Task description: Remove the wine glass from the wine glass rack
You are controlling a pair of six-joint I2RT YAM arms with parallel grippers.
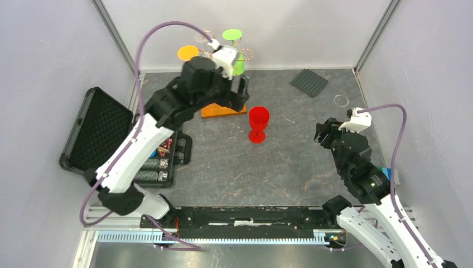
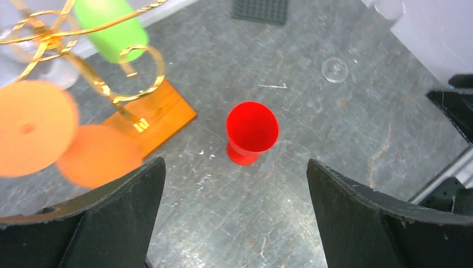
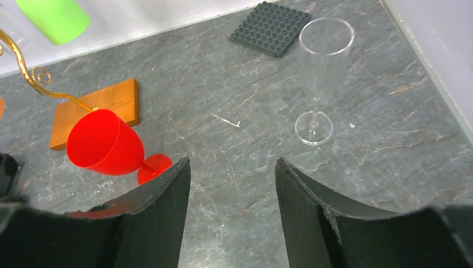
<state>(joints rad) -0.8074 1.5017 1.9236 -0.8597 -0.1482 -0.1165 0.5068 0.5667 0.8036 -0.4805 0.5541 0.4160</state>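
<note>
A red wine glass (image 1: 258,124) (image 2: 251,131) (image 3: 106,144) stands upright on the grey table, just right of the wine glass rack's wooden base (image 1: 223,110) (image 2: 162,111) (image 3: 95,109). The gold wine glass rack (image 1: 223,47) (image 2: 120,95) carries a green glass (image 1: 234,44) (image 2: 110,28) and an orange glass (image 1: 188,53) (image 2: 33,128) hanging upside down. My left gripper (image 1: 239,94) (image 2: 235,167) hovers above and behind the red glass, open wide and empty. My right gripper (image 1: 322,133) (image 3: 232,162) is held well above the table at the right, open and empty.
A clear flute (image 1: 341,100) (image 2: 334,70) (image 3: 321,72) stands at the right back. A dark grey studded plate (image 1: 308,82) (image 3: 270,28) lies behind it. An open black case (image 1: 95,128) with small items sits at the left. White walls close in three sides.
</note>
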